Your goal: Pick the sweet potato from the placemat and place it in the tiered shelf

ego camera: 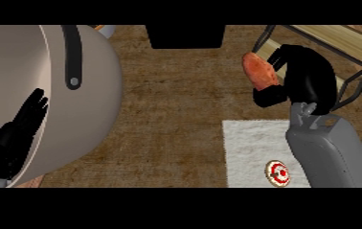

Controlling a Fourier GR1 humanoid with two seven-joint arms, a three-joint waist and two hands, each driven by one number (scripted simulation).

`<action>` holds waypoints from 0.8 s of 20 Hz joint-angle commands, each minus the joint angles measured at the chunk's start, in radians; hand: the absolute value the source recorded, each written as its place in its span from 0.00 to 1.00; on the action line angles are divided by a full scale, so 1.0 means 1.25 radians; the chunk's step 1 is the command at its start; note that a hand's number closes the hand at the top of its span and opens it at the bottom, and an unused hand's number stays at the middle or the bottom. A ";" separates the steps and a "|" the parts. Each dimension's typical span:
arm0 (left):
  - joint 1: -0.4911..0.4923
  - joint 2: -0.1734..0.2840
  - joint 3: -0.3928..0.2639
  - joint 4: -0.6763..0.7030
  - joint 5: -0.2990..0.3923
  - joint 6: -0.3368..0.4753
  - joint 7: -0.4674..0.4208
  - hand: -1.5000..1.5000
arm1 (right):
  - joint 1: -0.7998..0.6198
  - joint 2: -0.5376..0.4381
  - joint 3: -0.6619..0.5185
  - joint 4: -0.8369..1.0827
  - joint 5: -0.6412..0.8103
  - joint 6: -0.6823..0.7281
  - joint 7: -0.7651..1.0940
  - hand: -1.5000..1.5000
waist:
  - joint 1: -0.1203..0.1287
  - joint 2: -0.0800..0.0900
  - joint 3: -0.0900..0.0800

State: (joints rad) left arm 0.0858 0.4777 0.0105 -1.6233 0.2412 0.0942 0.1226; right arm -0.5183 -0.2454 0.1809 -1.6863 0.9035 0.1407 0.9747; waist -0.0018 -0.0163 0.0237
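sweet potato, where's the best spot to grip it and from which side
Grip the sweet potato across its narrow middle, coming from the view's right. It sits long-axis up and down in the head view, so its slim width fits between thumb and fingers. The right hand already curls round it that way.

Grey forearm (325, 151) – black hand (300, 74), glossy

A wide brown wooden counter (176, 108) fills the view. On its left side sits a large round beige pot (78, 103); the left hand (21, 132) rests over its lower left. At lower right lies a white rectangular cloth placemat (254, 151), with a small round red-and-white disc (278, 173) on it. Above the placemat, the right hand (300, 79) holds an orange sweet potato (258, 70) beside the light wooden tiered shelf with dark metal frame (332, 36) in the upper right corner.
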 commanded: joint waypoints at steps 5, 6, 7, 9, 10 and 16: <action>-0.003 -0.023 0.015 0.070 0.014 -0.008 0.018 0.50 | -0.088 0.058 -0.058 -0.199 0.011 0.038 0.166 1.00 | -0.012 0.009 -0.020; -0.017 -0.024 0.008 0.094 0.001 -0.012 0.005 0.50 | -0.126 0.032 -0.101 -0.203 -0.016 0.068 0.153 1.00 | -0.015 0.010 -0.020; -0.004 -0.024 0.007 0.103 0.001 -0.022 -0.010 0.50 | -0.132 0.058 -0.045 -0.231 0.041 0.071 0.199 1.00 | -0.016 0.009 -0.021; -0.011 -0.023 0.014 0.105 0.003 -0.022 -0.007 0.50 | -0.164 0.032 -0.101 -0.214 0.016 0.093 0.175 1.00 | -0.010 0.011 -0.021; -0.037 -0.024 0.020 0.111 0.012 -0.019 0.007 0.50 | -0.194 0.043 -0.103 -0.235 0.021 0.118 0.217 1.00 | -0.018 0.010 -0.021; 0.006 -0.027 0.022 0.088 0.011 -0.032 -0.008 0.50 | -0.313 -0.016 -0.182 -0.174 0.050 0.142 0.189 1.00 | -0.003 0.011 -0.021</action>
State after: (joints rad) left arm 0.0763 0.4662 0.0362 -1.6148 0.2437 0.0764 0.1292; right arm -0.8014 -0.2343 0.0003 -1.9325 0.9481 0.2245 1.0809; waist -0.0066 -0.0177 0.0219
